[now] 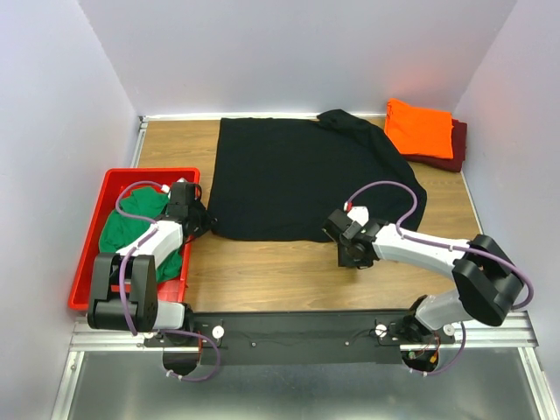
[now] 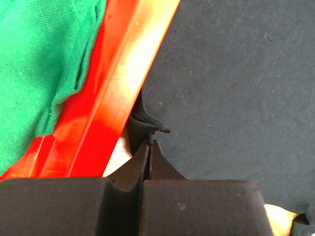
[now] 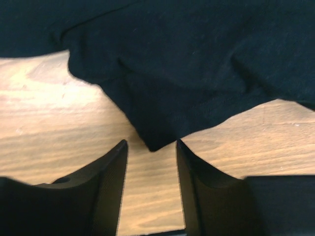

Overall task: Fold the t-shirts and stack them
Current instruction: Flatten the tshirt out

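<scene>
- Table (image 1: 262, 280): wood top. We have both arms reaching in from the near edge.
- Black shirt (image 1: 297, 175): spread flat at mid-table, with its near hem running left to right. One sleeve is bunched at the far right. The whole shirt lies ahead of both grippers, so we judge any fold must carry the near hem away from the bases.
- Tray (image 1: 149, 172): at the left, just beside the black shirt's left edge. It holds the crumpled green shirt (image 1: 131, 229).
- Orange shirt (image 1: 418, 127): folded in the far right corner, on top of the maroon shirt (image 1: 453, 150). Both sit well apart from the grippers.
- Left gripper (image 1: 201, 223): at the near left corner of the hem, against the tray wall. In the wrist view its jaws are pressed together (image 2: 150, 147) with a small fold of black cloth pinched at the tips.
- Right gripper (image 1: 339, 229): at the near hem, right of centre. Its jaws stand apart (image 3: 151, 142) and hold nothing. A point of hem reaches just into the mouth, so we judge a short advance would let it close on cloth.
- Hidden: the left arm covers its corner in the top view. We cannot tell how deep the left pinch goes, and the collar and left sleeve are hard to make out black on black.
</scene>
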`<move>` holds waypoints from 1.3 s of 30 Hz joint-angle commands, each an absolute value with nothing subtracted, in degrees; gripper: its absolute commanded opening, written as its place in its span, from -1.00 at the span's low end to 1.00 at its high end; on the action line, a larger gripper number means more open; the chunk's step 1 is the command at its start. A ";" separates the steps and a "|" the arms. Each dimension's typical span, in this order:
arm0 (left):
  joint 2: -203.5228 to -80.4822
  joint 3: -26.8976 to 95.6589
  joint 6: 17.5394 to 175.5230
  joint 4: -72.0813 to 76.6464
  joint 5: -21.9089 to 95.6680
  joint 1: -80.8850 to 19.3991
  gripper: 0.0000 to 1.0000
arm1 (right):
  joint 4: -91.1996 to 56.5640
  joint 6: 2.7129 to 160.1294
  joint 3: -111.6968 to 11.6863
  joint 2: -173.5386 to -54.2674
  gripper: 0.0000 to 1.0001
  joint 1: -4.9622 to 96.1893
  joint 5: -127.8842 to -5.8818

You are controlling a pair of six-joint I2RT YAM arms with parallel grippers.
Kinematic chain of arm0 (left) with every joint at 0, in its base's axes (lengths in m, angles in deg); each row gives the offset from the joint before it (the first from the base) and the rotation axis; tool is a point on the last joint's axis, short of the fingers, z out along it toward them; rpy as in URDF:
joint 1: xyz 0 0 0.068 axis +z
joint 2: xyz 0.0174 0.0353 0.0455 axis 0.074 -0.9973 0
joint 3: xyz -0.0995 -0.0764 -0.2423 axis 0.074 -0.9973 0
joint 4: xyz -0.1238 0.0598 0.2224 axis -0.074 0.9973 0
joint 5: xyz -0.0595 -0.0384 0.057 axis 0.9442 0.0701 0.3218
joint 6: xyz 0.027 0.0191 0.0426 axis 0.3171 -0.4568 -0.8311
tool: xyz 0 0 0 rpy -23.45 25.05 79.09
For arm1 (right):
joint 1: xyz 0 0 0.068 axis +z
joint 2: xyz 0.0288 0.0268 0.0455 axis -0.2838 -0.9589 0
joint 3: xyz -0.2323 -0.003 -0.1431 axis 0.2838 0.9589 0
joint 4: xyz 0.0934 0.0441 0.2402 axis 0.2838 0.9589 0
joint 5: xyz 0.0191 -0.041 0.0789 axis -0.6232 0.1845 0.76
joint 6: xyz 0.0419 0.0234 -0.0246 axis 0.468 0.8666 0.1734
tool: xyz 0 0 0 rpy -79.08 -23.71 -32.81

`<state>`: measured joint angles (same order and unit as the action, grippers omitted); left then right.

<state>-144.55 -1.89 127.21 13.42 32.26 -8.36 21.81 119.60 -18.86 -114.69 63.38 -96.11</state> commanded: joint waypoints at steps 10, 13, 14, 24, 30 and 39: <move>-145.44 -1.40 126.79 12.38 33.36 -8.55 -1.00 | 18.83 120.31 -20.25 -119.83 -0.18 63.95 -104.14; -145.44 -1.31 126.70 12.38 33.28 -8.55 -1.00 | 18.91 119.61 -20.25 -119.92 -0.50 63.95 -102.83; -145.43 -1.23 126.61 12.38 33.28 -8.55 -1.00 | 19.00 119.26 -20.42 -119.66 -0.68 63.95 -102.13; -145.96 -1.14 126.17 12.30 34.24 -8.55 -1.00 | 32.08 116.09 -26.05 -112.11 -0.93 63.86 -86.49; -146.05 -1.32 125.56 11.86 34.77 -8.55 -1.00 | 38.07 113.99 -29.82 -112.62 -0.93 63.86 -78.85; -145.79 -0.87 125.38 12.21 35.65 -8.55 -1.00 | 39.22 111.95 -36.15 -119.65 -0.73 63.77 -79.42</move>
<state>-145.60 -1.89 126.29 12.62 34.29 -8.39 36.72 112.74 -33.68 -117.11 63.42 -79.72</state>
